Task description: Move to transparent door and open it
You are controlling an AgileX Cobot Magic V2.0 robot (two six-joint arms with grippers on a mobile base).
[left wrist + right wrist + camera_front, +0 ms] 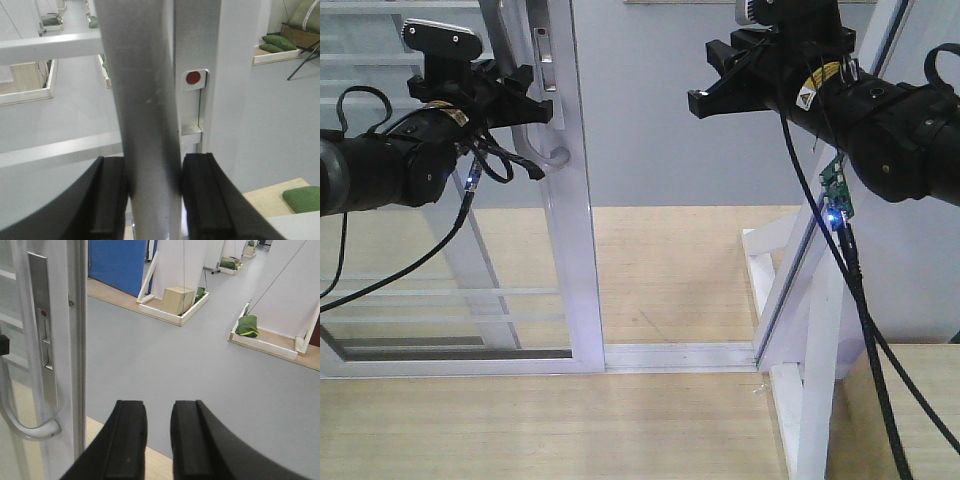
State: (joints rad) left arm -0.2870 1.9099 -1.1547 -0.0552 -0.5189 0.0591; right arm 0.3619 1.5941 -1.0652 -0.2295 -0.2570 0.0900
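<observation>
Left end effector (152, 192) is clamped on the grey pull handle (147, 100) of the transparent door (575, 200). Right end effector (157, 440), just right of the door, carries nothing, pads a narrow gap apart. Doorway beside the door's edge stands open onto grey floor (200, 360).

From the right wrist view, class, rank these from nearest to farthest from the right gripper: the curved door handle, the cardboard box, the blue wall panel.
1. Curved door handle: lower left, beside the right gripper.
2. Cardboard box: mid-floor, ahead, in a white-edged tray.
3. Blue wall panel: top, behind the box.
</observation>
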